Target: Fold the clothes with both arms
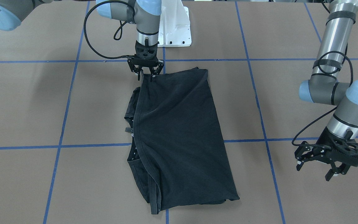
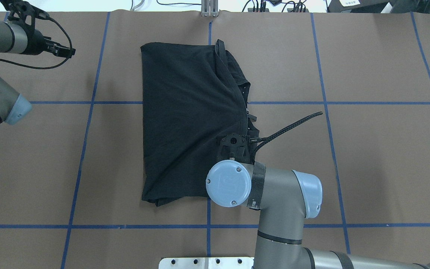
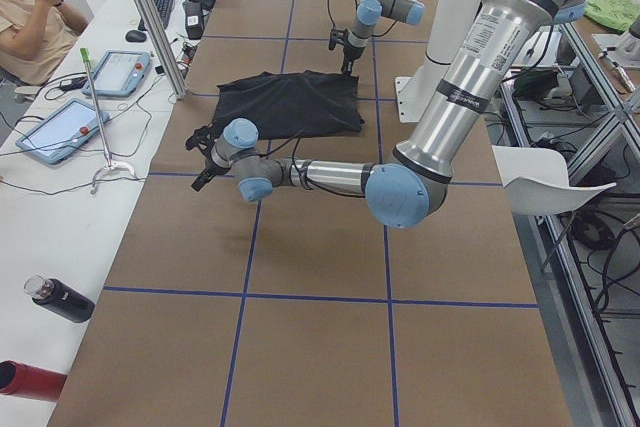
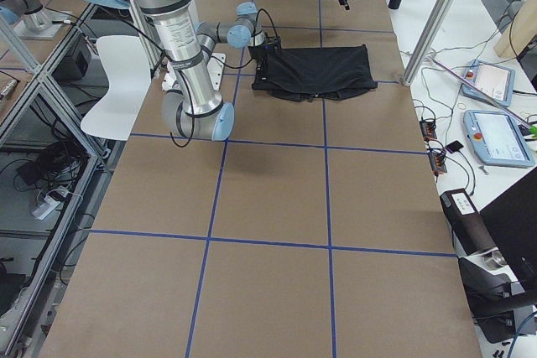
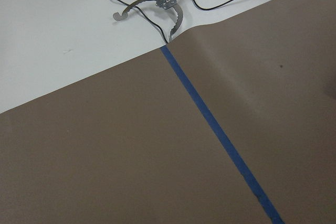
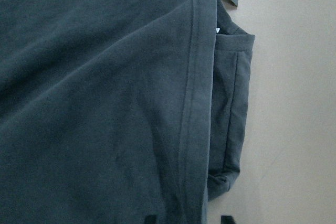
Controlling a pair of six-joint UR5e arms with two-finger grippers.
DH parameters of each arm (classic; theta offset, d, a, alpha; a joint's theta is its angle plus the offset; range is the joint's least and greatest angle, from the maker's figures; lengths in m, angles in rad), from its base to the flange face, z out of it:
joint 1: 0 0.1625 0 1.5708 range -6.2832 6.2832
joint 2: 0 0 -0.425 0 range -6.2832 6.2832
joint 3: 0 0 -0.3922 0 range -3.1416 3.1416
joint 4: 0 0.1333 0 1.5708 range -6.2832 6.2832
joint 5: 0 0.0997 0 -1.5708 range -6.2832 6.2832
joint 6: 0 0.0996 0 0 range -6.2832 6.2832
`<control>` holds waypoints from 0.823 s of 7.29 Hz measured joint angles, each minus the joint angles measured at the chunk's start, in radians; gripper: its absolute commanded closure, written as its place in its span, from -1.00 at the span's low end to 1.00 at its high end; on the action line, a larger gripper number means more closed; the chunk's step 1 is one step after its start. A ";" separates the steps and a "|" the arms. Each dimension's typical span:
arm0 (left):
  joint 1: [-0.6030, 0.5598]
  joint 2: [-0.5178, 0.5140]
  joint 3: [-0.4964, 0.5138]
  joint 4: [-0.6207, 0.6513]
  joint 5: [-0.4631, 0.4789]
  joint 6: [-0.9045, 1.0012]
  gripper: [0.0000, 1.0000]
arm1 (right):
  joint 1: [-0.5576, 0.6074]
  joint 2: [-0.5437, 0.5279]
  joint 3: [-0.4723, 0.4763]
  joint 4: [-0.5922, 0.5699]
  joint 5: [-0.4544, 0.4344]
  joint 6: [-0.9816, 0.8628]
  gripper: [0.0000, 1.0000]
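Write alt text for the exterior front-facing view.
A folded black T-shirt lies on the brown table, marked with a blue tape grid. The right gripper is closing on the shirt's top corner near the white base, while the left gripper hovers open, off to the side.

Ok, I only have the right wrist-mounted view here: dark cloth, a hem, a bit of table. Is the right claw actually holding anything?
Observer: Not yet. In the front-facing view the right claw is still closing on the hem corner of the black T-shirt, at the end nearest the robot's base.
Operator: And the left arm, is it on the shirt too?
Observer: No. The left claw is open and well off to the side, over bare table.
Operator: How does the shirt lie overall?
Observer: Folded over lengthwise into a long panel, with the sleeves peeking out along the right arm's side. No logo shows.
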 measured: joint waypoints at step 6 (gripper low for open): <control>0.000 0.000 -0.001 0.000 0.000 0.000 -1.00 | 0.003 -0.089 0.086 -0.002 -0.002 -0.010 1.00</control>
